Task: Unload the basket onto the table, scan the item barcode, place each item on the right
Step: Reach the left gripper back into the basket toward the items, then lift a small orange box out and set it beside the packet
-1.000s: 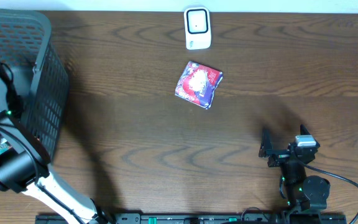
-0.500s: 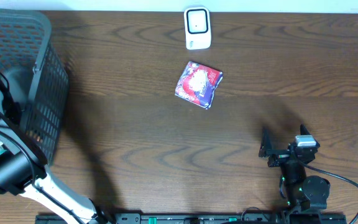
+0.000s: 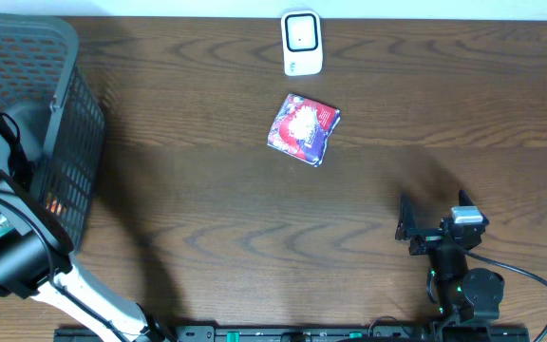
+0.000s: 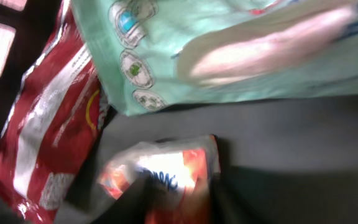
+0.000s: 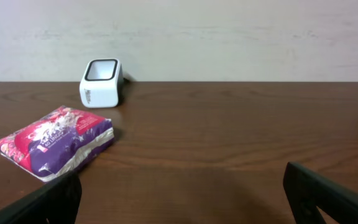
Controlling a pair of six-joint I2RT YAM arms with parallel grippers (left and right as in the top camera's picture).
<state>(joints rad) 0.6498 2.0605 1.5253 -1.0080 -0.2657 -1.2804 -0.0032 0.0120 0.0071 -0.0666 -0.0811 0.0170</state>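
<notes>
Basket [image 3: 69, 104], grey mesh, takes the left arm in the overhead view, well apart from the white barcode scanner [image 3: 301, 43]. Left wrist: the left gripper [image 4: 179, 208] sits at an orange-and-white packet [image 4: 166, 174], with a red bag [image 4: 48, 137] to its left; whether it grasps cannot be told. Right wrist: the right gripper [image 5: 185, 205] is spread wide, empty. Risk: a corner pinch could slip on lifting or snag the red bag.

Tabletop [image 3: 216, 247]: bare wood across the near half and along the right edge gives open passage. Scanner [image 3: 302, 43] stands at the far edge, purple packet [image 3: 302, 130] just before it. Mesh basket [image 3: 79, 142] walls off the far left corner; inside, green pouch [image 4: 229, 50] and red packet [image 4: 48, 124] lie crowded together.
</notes>
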